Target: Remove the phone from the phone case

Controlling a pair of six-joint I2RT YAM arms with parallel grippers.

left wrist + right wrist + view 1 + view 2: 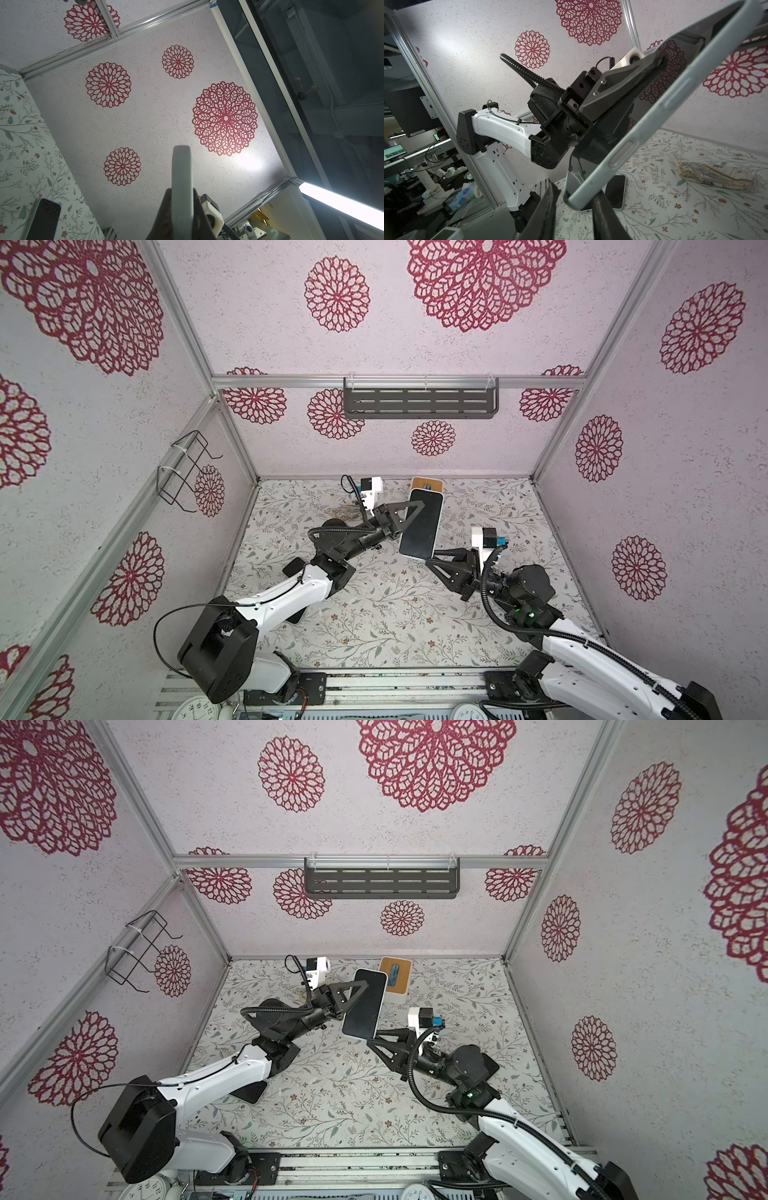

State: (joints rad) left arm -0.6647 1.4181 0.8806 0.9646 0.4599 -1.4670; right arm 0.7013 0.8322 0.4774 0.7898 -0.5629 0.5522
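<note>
Item: phone [420,526], dark screen up, seated in its pale phone case [647,126] and held tilted above the middle of the table [374,614]. Only the right wrist view gives us the case's side buttons; a second handset [615,193] lies on the table. Left gripper [415,510], arm stretched forward, clamps one long edge; right gripper [430,563], arm bent inward, straddles the near corner, and we cannot tell whether it pinches.

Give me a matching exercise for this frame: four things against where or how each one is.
1 cased phone
2 left gripper
3 wire rack
4 slotted shelf

A on the back wall
B shut on the phone's edge
C on the left-hand side wall
D held above the table, screen up

Pairs: 1-D, 2-B, 3-C, 4-A
</note>
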